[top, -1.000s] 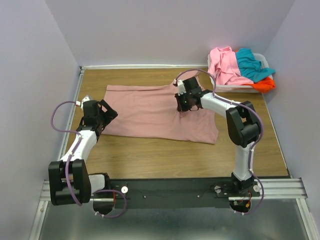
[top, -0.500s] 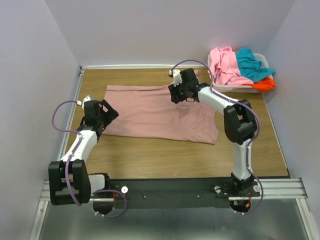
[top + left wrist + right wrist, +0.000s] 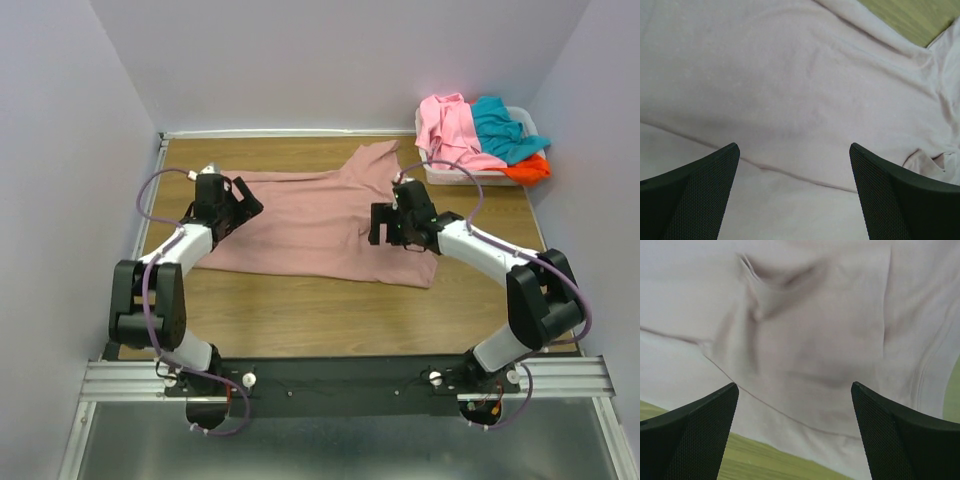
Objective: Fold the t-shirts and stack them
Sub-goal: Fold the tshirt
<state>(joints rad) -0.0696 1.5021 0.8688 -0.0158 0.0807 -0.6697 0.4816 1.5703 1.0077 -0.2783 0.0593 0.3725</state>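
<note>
Room: we find pale lavender walls (image 3: pixel 330 60) closing in the bench (image 3: pixel 300 315) on its left, far and right sides.
Bench surface: wood-grain top. We see bare boards in a broad strip along the near side and in a narrower strip along the far wall.
Near edge: a metal rail (image 3: pixel 350 378) runs the full width and carries both arm bases.
Mauve-pink t-shirt (image 3: pixel 300 220): it lies spread flat across the middle of the bench, with one part drawn to a point toward the far wall. The cloth shows soft creases and a folded seam in both wrist views. We cannot make out any chest print.
Left tool (image 3: pixel 240 205): it sits over the left end of the mauve-pink t-shirt. In the left wrist view its fingers stand wide apart with nothing between them and cloth beneath. They do not touch the cloth.
Right tool (image 3: pixel 385 225): it sits over the right part of the same shirt, near its right edge. In the right wrist view the fingers are spread and hold nothing, and a strip of bench shows past the hem.
Basket (image 3: pixel 470 178): white plastic, at the far right corner of the bench, close to the right wall.
Basket contents: a bright pink t-shirt (image 3: pixel 450 130) droops over the left rim, a teal t-shirt (image 3: pixel 500 130) lies beside it, and an orange-red t-shirt (image 3: pixel 532 168) hangs at the right corner.
Cables: purple cables (image 3: pixel 150 190) loop from both arms.
</note>
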